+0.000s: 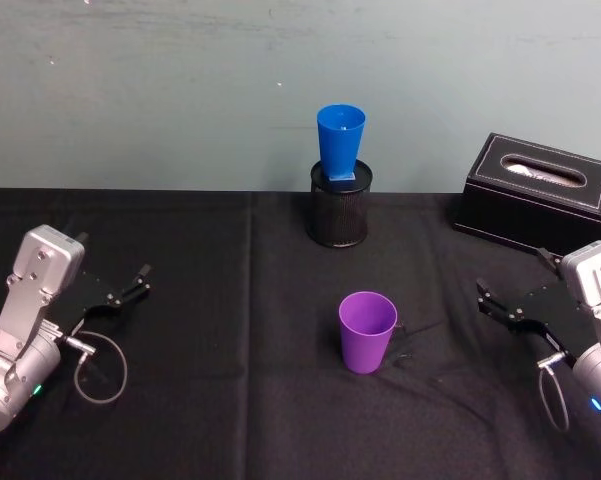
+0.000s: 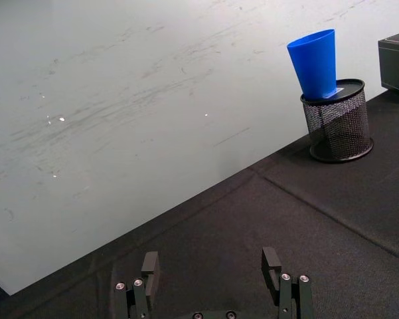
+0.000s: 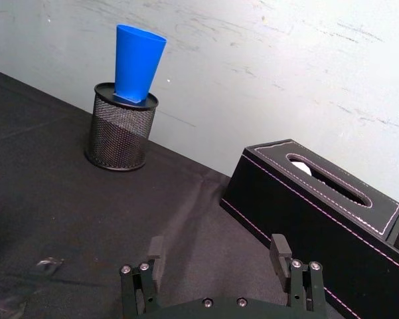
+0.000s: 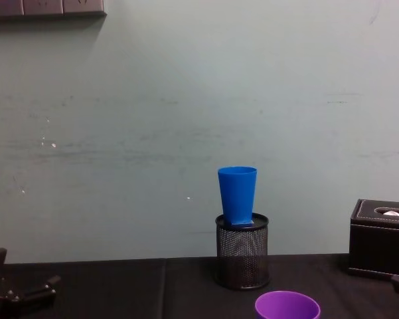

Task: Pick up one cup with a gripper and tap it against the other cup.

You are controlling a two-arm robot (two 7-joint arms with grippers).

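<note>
The black-clothed table [image 1: 230, 300] bears a purple cup [image 1: 367, 335], mesh holder [image 1: 340, 215] and black box [image 1: 535, 195].

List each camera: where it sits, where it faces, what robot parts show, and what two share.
Head: up top, facing forward and down at the table; left tool and right tool, both open, flank the purple cup.
Chest: lower, facing across the table at the blue cup atop the mesh holder; tool tips at both lower corners.
Left wrist: on the left arm, facing the wall; own tool shows.
Right wrist: on the right arm, facing the tissue box; own tool shows.
Shared: both wrist views catch the blue cup.
</note>
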